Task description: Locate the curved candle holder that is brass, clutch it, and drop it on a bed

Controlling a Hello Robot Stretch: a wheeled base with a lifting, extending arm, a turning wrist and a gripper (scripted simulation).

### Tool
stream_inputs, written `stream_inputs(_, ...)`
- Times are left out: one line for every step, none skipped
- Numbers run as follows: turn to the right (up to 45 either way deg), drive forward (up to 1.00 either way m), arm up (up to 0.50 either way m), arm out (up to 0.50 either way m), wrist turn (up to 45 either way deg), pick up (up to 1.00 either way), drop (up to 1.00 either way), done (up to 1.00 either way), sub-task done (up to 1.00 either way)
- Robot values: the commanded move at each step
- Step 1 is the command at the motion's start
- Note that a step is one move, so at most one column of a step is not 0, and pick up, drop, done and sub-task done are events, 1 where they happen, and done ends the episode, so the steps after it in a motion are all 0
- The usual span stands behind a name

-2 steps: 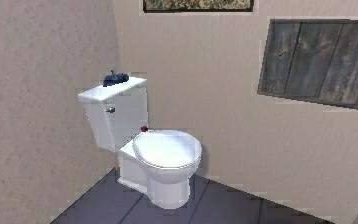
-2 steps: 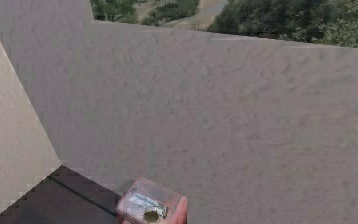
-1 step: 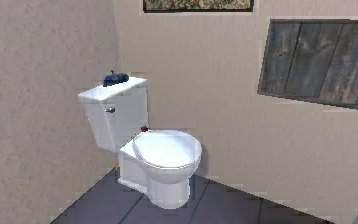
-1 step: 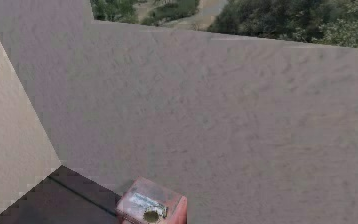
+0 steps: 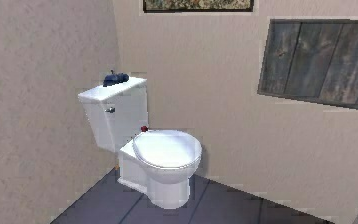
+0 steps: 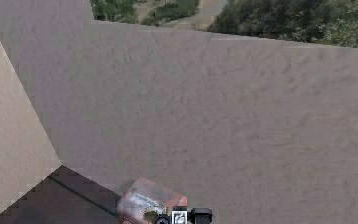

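At the arm side view's bottom edge stand the arm's white marked squares (image 6: 177,216), with my gripper (image 6: 155,212) just left of them. A pinkish, partly brownish blob (image 6: 142,198) sits at the gripper's far end, against the wall's foot and the dark floor. Its shape is too vague to name, and I cannot tell whether the gripper holds anything. No brass candle holder or bed can be made out.
A white toilet (image 5: 157,150) stands in the corner on dark tiles (image 5: 237,205), with a small dark blue thing (image 5: 113,78) on its tank. A framed picture (image 5: 197,5) and a grey panelled frame (image 5: 317,60) hang on the wall. A plain wall (image 6: 217,120) runs close along the arm side.
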Motion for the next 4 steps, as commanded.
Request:
stream_inputs(0.0, 0.0, 0.0, 0.0, 45.0, 0.0, 0.0, 0.0, 0.0)
stream_inputs(0.0, 0.0, 0.0, 0.0, 45.0, 0.0, 0.0, 0.0, 0.0)
stream_inputs(0.0, 0.0, 0.0, 0.0, 45.0, 0.0, 0.0, 0.0, 0.0)
stream_inputs(0.0, 0.0, 0.0, 0.0, 24.0, 0.0, 0.0, 0.0, 0.0)
